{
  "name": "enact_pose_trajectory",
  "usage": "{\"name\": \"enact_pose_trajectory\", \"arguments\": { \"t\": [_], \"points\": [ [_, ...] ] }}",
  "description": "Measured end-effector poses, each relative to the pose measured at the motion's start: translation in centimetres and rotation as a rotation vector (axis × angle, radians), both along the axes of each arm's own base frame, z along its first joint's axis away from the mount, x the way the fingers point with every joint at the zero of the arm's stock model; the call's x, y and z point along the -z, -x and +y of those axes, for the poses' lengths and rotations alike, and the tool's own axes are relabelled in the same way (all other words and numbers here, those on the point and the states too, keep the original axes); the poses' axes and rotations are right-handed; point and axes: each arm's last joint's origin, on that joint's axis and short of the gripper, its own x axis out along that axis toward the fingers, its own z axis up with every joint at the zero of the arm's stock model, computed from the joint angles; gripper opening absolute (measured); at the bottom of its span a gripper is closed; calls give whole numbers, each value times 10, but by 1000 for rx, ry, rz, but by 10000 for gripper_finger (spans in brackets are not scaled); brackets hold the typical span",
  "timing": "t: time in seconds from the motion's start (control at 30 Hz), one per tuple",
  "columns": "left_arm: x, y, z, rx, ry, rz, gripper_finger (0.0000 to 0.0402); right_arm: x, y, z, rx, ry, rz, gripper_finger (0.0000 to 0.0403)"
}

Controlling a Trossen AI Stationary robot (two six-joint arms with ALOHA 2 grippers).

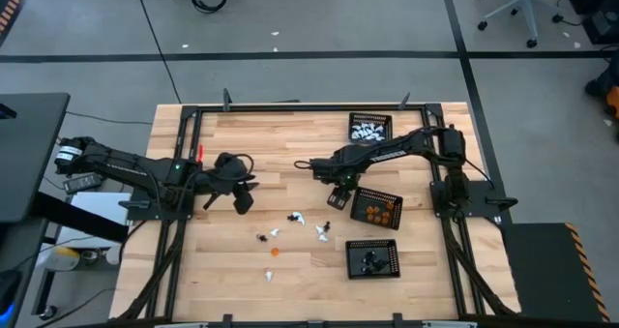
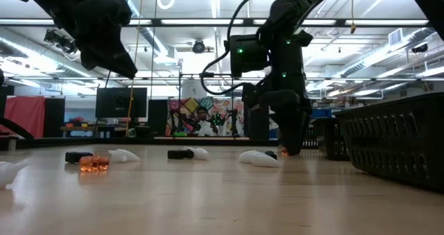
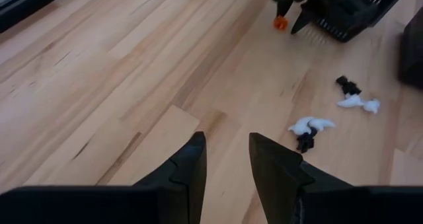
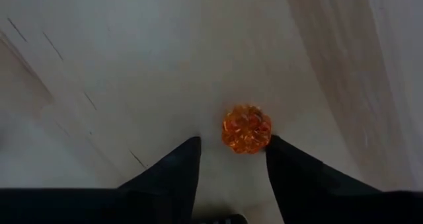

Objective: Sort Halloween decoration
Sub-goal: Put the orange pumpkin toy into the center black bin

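A: Where is the small orange translucent pumpkin figure (image 4: 246, 128) relative to the right claw (image 4: 231, 159)?

B: Right between its two dark fingers, just ahead of the tips, sitting on the pale wooden bench (image 1: 251, 144). The fingers are spread with a gap on the left side only; nothing is pinched yet. The figure is round, so no long axis matters.

A: So it only needs to close?

B: I'd judge so, perhaps after easing forward slightly.

A: And beyond it?

B: The black mesh tray holding orange figures (image 1: 375, 208) is just beside that claw. Further off, loose white and black figures (image 1: 308, 221) lie mid-bench.

A: The other arm?

B: The left claw (image 1: 241, 200) hovers well apart, fingers parted and empty; the right is far nearer.
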Motion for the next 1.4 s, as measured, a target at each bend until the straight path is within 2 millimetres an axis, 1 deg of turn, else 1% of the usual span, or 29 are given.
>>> {"name": "enact_pose_trajectory", "arguments": {
  "t": [0.37, 0.57, 0.83, 1.0, 1.13, 1.27, 1.4],
  "points": [
    [-7, -6, -3, -24, 57, -117, 123, -5, -3, 1, 54, -24, 6, 166],
    [-8, -7, -6, 27, 20, -116, 123, -6, -4, 1, 123, -33, 6, 165],
    [-9, -6, -10, 52, 16, -117, 123, -6, -3, 2, 122, -37, 7, 165],
    [-11, -8, -10, 43, 33, -147, 123, -6, -4, 2, 28, -41, 1, 165],
    [-12, -8, -10, 10, 79, -174, 123, -6, -4, 2, -133, -43, -11, 165],
    [-12, -8, -10, 2, 89, -178, 123, -6, -4, 2, -267, -46, -24, 165],
    [-12, -8, -10, 2, 89, -178, 123, -6, -4, 2, -316, -35, -23, 165]
  ]
}}
